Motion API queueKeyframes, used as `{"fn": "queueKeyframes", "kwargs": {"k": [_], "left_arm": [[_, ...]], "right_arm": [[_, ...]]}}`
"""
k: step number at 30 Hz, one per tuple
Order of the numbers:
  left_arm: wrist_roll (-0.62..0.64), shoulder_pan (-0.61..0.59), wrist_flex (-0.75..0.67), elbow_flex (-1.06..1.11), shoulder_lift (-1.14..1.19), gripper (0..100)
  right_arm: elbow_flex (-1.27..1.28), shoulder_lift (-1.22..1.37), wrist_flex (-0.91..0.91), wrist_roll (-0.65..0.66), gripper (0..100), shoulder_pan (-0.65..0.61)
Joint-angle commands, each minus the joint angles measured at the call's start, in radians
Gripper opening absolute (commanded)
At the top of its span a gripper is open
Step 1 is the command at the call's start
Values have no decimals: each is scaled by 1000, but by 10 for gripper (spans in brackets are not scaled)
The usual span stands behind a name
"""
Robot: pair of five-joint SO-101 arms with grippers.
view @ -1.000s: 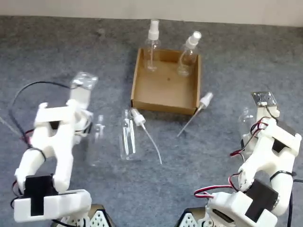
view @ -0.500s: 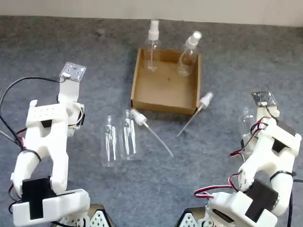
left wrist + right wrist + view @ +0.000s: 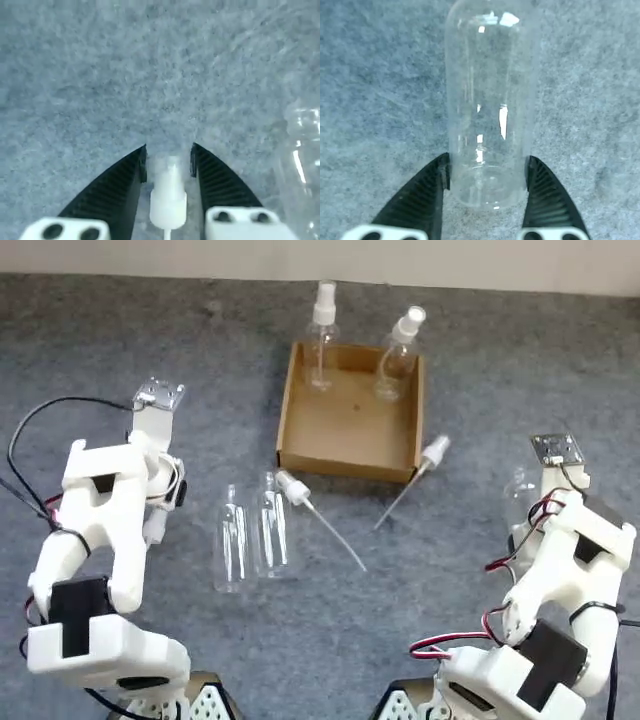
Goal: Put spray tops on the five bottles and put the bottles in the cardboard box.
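Note:
My left gripper (image 3: pixel 167 155) is part open around a white spray top (image 3: pixel 167 197), low over the grey mat at the left. My right gripper (image 3: pixel 487 161) is part open at a clear bottle (image 3: pixel 490 90) without a top, which also shows beside the right arm (image 3: pixel 518 495). Two bare bottles (image 3: pixel 230 538) (image 3: pixel 270 525) lie side by side on the mat in front of the cardboard box (image 3: pixel 285 415). One loose spray top (image 3: pixel 292 487) lies at the nearer bottle's neck. Another spray top (image 3: pixel 435 450) leans at the box's right corner. Two topped bottles (image 3: pixel 322 335) (image 3: pixel 398 350) stand in the box.
The left arm (image 3: pixel 105 510) stands close to the left of the lying bottles. Long thin tubes (image 3: pixel 335 540) (image 3: pixel 395 505) trail from the loose spray tops across the mat. A black cable (image 3: pixel 60 415) loops at the far left.
The left arm swung left and back, then settled slightly nearer the bottles. The left lying bottle rolled right beside the other. The loose spray top's tube turned. The right arm has kept still.

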Motion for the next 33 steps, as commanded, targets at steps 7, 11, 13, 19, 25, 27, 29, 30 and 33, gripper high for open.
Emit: {"fn": "queueKeyframes", "kwargs": {"k": [7,11,13,19,25,27,29,30,33], "left_arm": [[-55,31,81,1,4,126],[-55,31,41,56,4,126],[-55,31,23,84,4,123],[-49,35,12,90,-8,2],[25,39,101,-30,-134,9],[64,44,137,-50,-203,9],[91,67,152,-45,-271,9],[107,76,155,-38,-302,9],[169,113,152,13,-377,9]], "right_arm": [[39,10,-2,12,95,-19],[39,10,-4,14,95,-18],[39,10,-4,46,95,-16],[41,10,-1,83,95,-15],[33,8,-1,89,95,-16],[31,8,1,89,96,-16],[31,8,2,83,97,-18],[31,8,4,83,104,-21],[31,8,4,35,176,-22]]}}
